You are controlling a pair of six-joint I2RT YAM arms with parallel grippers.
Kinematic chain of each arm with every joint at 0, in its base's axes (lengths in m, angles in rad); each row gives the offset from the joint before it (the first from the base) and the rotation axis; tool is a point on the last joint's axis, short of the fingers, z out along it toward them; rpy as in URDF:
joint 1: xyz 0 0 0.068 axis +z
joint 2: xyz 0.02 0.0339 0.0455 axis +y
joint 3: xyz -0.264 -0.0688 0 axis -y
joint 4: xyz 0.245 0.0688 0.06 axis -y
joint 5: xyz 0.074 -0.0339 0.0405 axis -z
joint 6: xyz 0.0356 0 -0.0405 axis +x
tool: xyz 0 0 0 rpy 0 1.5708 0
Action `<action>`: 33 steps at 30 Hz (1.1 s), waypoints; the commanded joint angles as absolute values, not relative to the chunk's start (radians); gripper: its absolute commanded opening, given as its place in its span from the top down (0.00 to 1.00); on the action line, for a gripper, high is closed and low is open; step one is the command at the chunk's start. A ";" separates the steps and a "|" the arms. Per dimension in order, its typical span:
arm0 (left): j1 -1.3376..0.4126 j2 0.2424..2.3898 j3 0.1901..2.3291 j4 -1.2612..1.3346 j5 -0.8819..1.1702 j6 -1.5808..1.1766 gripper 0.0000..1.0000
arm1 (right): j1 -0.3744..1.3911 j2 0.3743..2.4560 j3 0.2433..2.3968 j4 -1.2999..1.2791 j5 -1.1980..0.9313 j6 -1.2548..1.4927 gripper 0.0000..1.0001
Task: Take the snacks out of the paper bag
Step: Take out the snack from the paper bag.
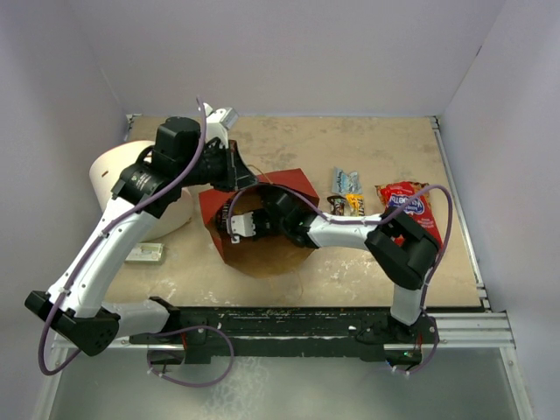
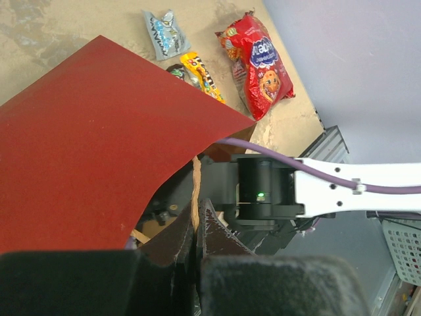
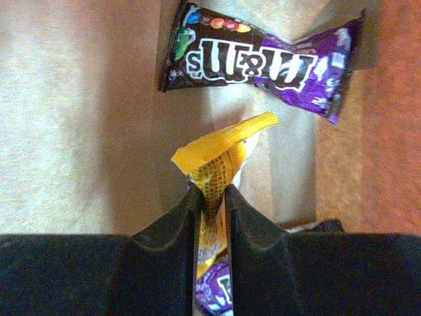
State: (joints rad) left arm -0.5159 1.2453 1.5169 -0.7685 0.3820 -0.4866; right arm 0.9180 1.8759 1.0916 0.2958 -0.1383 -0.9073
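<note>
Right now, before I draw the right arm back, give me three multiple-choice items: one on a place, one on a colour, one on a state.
1. Where is the red cookie bag relative to the paper bag? A inside it; B on the table to its right; C under it.
2. What colour is the packet in the right gripper? A purple; B light blue; C yellow.
3. The left gripper is: A shut on the paper bag's handle; B open; C shut on a snack.
Answers: B, the top view shows it lying on the table; C, yellow foil sits in its grip; A, the paper handle is pinched.
</note>
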 commanded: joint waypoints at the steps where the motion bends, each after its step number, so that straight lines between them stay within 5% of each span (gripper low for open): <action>1: -0.502 1.210 1.502 -0.740 0.343 -0.498 1.00 | 0.930 1.760 1.056 0.325 -0.181 -0.845 0.79; 21: -0.499 1.155 1.399 -0.649 0.304 -0.571 1.00 | 0.940 1.538 0.893 0.395 -0.283 -0.676 0.98; 33: -0.499 1.159 1.414 -0.665 0.301 -0.568 1.00 | 0.940 1.386 0.811 0.402 -0.338 -0.553 1.00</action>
